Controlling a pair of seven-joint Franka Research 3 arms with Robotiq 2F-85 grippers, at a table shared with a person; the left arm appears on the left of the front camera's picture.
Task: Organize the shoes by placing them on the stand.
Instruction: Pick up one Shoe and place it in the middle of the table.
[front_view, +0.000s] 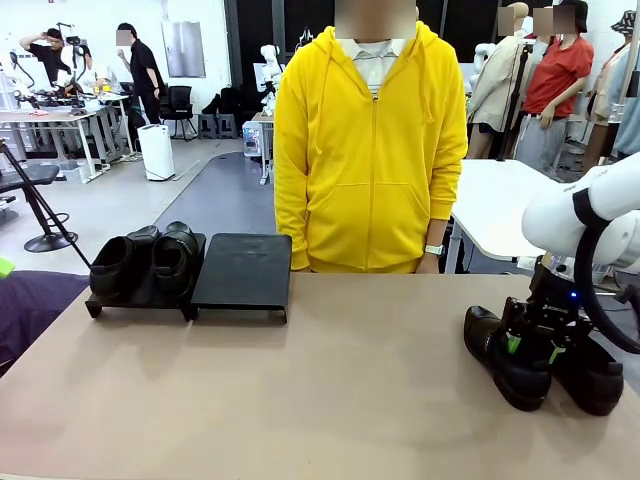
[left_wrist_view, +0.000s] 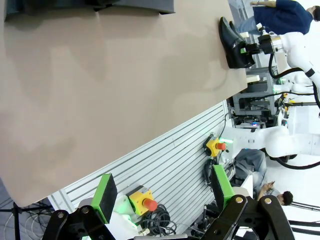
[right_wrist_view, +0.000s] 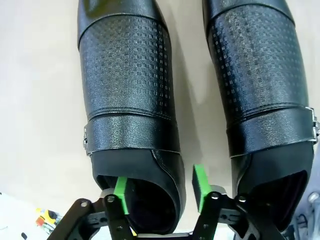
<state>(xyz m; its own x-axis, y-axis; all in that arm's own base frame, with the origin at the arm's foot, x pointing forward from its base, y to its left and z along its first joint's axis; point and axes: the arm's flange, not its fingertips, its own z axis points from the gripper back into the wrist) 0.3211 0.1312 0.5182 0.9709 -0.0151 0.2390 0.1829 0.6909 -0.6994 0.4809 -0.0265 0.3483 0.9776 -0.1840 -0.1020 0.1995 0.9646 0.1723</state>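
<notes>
Out on the left, the left jaws hang wide apart, nothing between the green pads (left_wrist_view: 106, 196), off the near edge of the surface (front_view: 330, 410).

Moving in, the stand (front_view: 140, 302) sits at the far left of the surface. Its left section is full, first shoe (front_view: 112, 264) and second shoe (front_view: 176, 256) side by side. Touching it, the right section (front_view: 243, 268) lies bare. That's half the job done, by my reckoning.

Across to the right, well apart from the stand, the third shoe (front_view: 500, 362) and fourth shoe (front_view: 598, 382) stand together on the surface.

And here's the action: the right jaws are down at the heel end between them. They're partly open, astride the inner side wall of the targeted shoe (right_wrist_view: 127, 100), one pad (right_wrist_view: 121, 187) inside its mouth and the other (right_wrist_view: 200, 180) outside. Of the two, that is the left one in the front view. There's a gap at the outer pad, so I'd call no firm hold yet.

Left to do: lift this one, carry it to the bare section, then its partner.
</notes>
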